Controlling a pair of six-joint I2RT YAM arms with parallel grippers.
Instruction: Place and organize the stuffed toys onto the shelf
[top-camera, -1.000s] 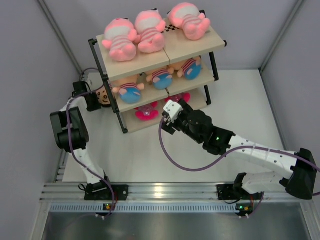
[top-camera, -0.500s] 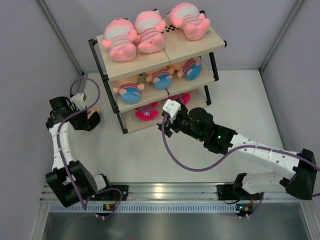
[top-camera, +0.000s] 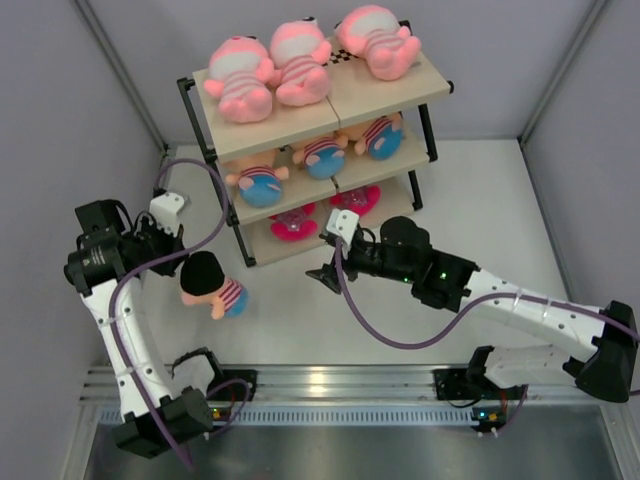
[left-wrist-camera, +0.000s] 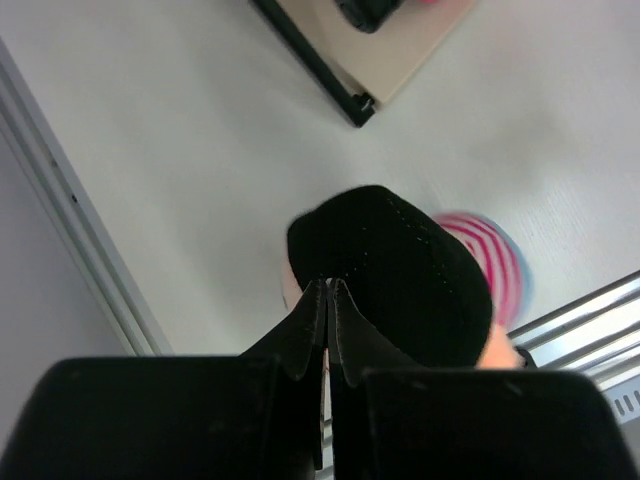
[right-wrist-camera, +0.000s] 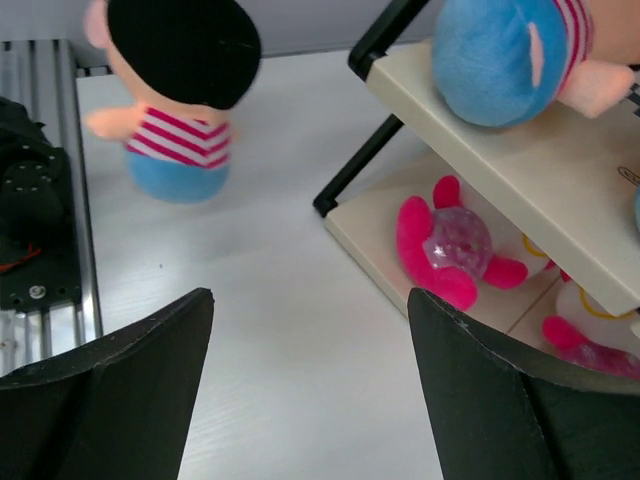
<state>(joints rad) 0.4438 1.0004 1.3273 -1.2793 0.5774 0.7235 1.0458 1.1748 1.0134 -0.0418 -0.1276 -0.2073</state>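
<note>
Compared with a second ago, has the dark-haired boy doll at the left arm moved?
Yes. The boy doll has come away from the shelf, from its left side, toward the near rail, its hair pinched in the shut left claw.

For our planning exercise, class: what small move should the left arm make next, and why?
Probably swing the boy doll toward the open right gripper: the left gripper is pinched shut on its hair, and the right one faces it.

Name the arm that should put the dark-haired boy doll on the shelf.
Right. The left tool is shut on the dark hair of the boy doll, so it can pass the toy across. The right tool is open and empty, near the shelf.
</note>
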